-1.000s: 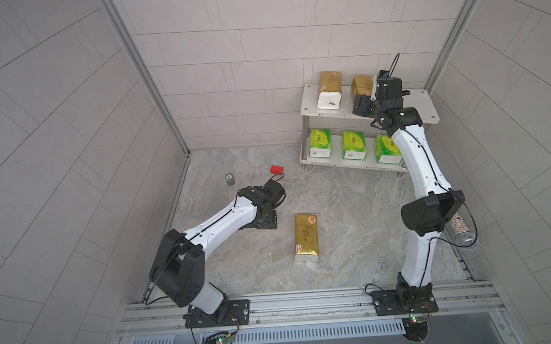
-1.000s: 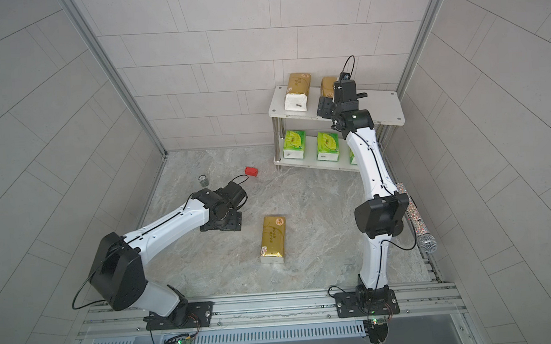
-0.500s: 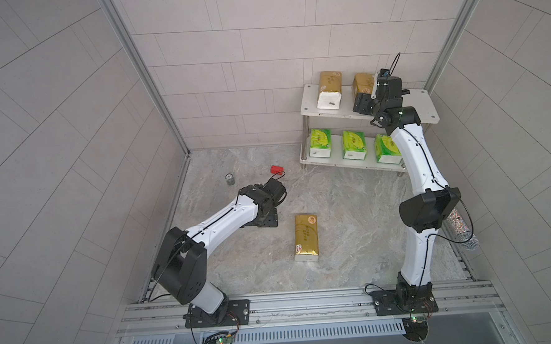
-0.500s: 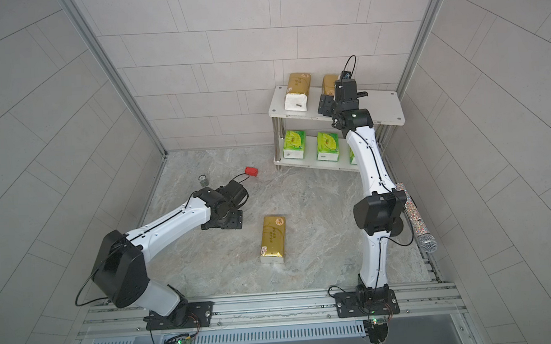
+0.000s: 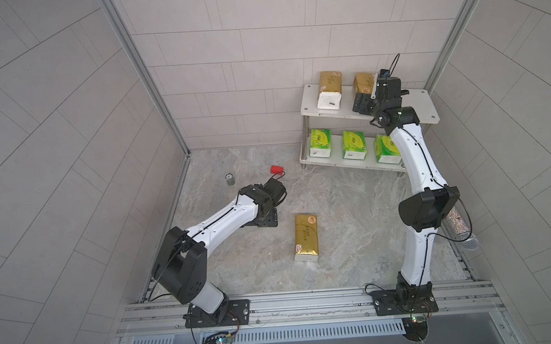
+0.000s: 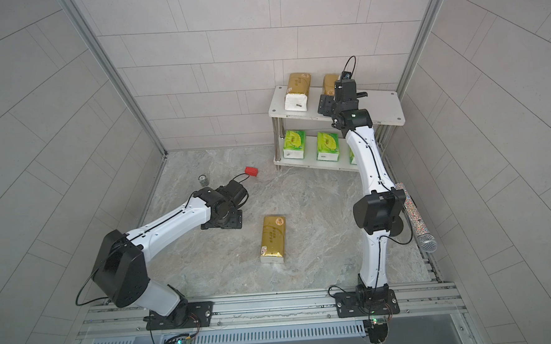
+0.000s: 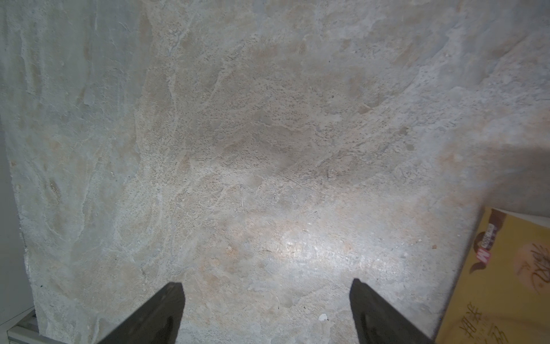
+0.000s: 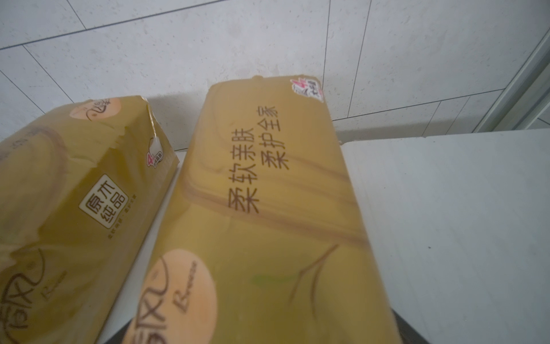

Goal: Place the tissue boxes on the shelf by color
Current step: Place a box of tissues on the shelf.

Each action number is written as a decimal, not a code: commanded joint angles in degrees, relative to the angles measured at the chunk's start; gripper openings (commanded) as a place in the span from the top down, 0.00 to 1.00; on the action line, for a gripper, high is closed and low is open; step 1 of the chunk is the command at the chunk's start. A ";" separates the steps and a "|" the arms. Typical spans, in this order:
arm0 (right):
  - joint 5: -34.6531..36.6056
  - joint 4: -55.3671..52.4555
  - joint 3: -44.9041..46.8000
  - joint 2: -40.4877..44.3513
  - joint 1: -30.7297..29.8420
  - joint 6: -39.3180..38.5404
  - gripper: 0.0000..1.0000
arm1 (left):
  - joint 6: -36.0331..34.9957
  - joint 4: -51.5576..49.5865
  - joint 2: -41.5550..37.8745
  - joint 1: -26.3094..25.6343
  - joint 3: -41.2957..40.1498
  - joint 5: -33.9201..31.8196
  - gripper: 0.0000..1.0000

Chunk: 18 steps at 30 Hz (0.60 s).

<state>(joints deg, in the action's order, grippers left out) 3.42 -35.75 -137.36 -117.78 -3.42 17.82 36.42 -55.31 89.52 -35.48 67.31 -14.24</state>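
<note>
The right claw (image 5: 365, 101) is up at the top board of the shelf (image 5: 423, 106), a flat white rectangle on shiny metal posts. It sits at the near end of a gold pack (image 5: 364, 81) that lies lengthwise away from it toward the tiled wall. In the right wrist view this pack (image 8: 268, 223) fills the middle: soft glossy wrapping, brown lettering, a peach disc. The jaws are all but out of that view, so I cannot tell whether they pinch the pack or stand clear of it.

Just beside this claw, toward the left arm, a second gold pack (image 5: 329, 89) lies parallel, its crimped white end facing forward. A narrow strip of board shows between the two packs. On the claw's other side runs plain matte white board. Below the claw, on the lower board, three green packs (image 5: 353, 144) stand in a row, boxy and bright with a leaf print.

The left claw (image 7: 265, 286) hangs low over the worktop (image 7: 268, 119). Its two dark wedge-shaped fingers (image 7: 175, 297) are spread wide, with only mottled grey-beige stone pattern between them. A third gold pack (image 5: 306, 237) lies flat on the worktop near this claw, toward the right arm and apart from it. It is a long slab with a white end. A small red block (image 5: 276, 169) lies beyond the claw.
</note>
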 commanded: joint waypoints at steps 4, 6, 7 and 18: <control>0.84 -3.24 -0.35 -0.73 0.66 -0.07 0.01 | 0.23 -0.77 -0.36 0.33 1.12 -1.09 0.05; 0.71 -3.07 -0.30 -0.16 0.64 -0.04 0.00 | 0.25 -0.82 -0.70 0.36 0.91 -1.06 0.05; 0.59 -3.01 -0.29 0.15 0.60 -0.05 0.00 | 0.23 -0.82 -0.75 0.35 0.87 -1.16 0.05; 0.38 -2.16 0.29 2.62 0.53 0.31 0.10 | 0.40 -0.76 -1.80 0.39 0.20 -0.90 0.05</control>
<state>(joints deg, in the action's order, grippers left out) 3.14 -37.56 -137.36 -117.99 -3.16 17.98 36.42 -55.31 89.41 -35.38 67.31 -14.39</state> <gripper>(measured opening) 0.919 0.951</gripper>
